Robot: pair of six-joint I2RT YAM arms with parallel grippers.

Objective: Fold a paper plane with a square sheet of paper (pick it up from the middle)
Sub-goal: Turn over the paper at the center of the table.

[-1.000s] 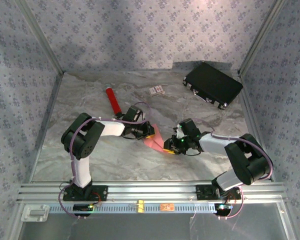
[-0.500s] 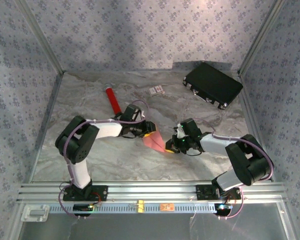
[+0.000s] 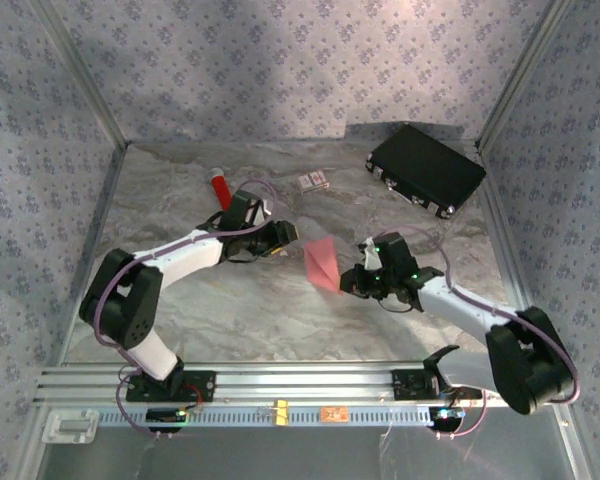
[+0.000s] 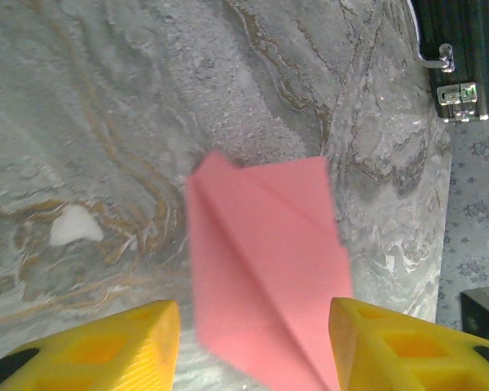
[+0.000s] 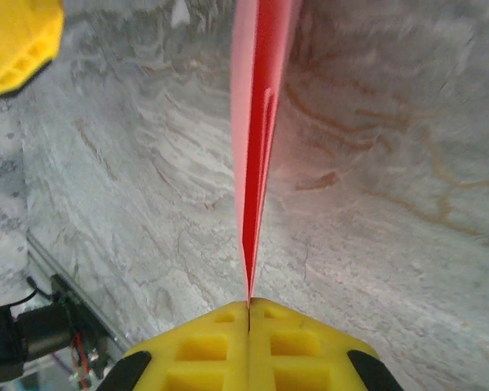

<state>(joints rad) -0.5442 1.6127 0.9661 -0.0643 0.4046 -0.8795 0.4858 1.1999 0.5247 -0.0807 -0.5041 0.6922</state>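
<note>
Since a second ago, the left end effector (image 3: 285, 235) has drawn back to the far left of the paper and spread its yellow fingers (image 4: 106, 346), while the right end effector (image 3: 352, 280) has lifted the paper off the bench (image 3: 240, 310). The left one now stands open and holds nothing. In the left wrist view the paper plane (image 4: 265, 252) hangs beyond the gap, clear of both fingers. The right end effector (image 5: 248, 314) is closed tight on the plane's near edge, holding it on edge at mid-bench, between the two arms. Further out, a red cylinder (image 3: 221, 188) lies somewhat left of centre and a small printed card (image 3: 313, 181) near the middle. At the far right, a black case (image 3: 427, 168) sits shut, so its contents are hidden.
</note>
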